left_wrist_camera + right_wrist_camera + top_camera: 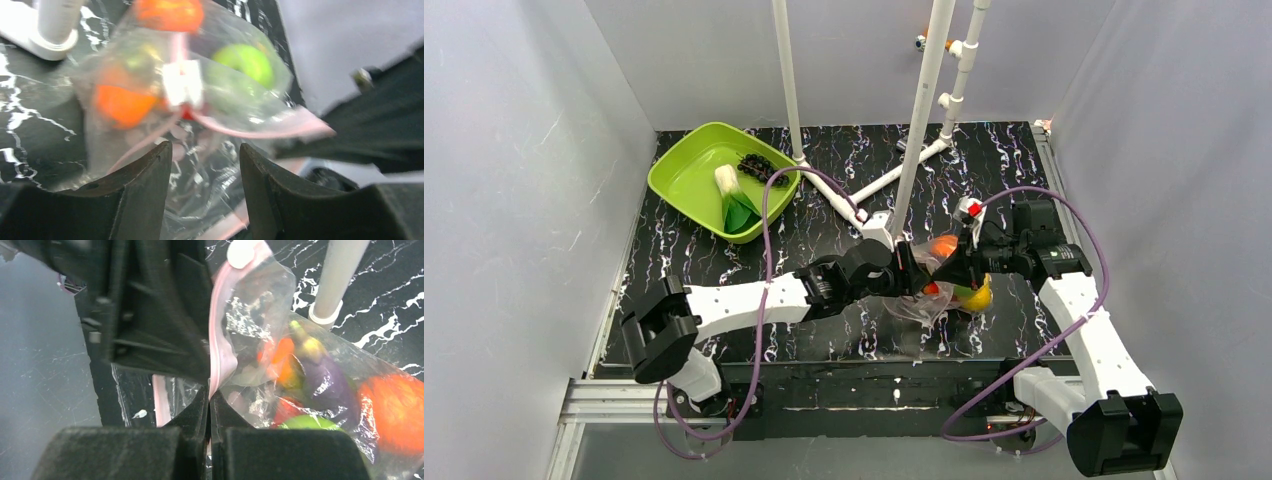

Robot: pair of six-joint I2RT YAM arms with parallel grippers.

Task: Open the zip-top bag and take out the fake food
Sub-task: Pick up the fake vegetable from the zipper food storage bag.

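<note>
**Opening the bag: one lip pinched, the other not yet taken**

The zip-top bag [921, 305] sits right of the middle of the table [824, 345], toward its near edge, and is lifted at the mouth. The right gripper [210, 402] is clenched on the pink zip strip [220, 345]. The left gripper [204, 160] faces it with its fingers apart, clear film lying in the gap but not pinched. An orange [120, 102], a green apple [247, 62] and a purple eggplant [330, 382] are inside. The leafy vegetable [736, 203] and grapes [759, 165] lie in the lime-green tray [669, 178] at the far left corner. My judgement: the left fingers must next clamp the opposite lip alone, then the two arms must pull apart to split the zip.
</note>
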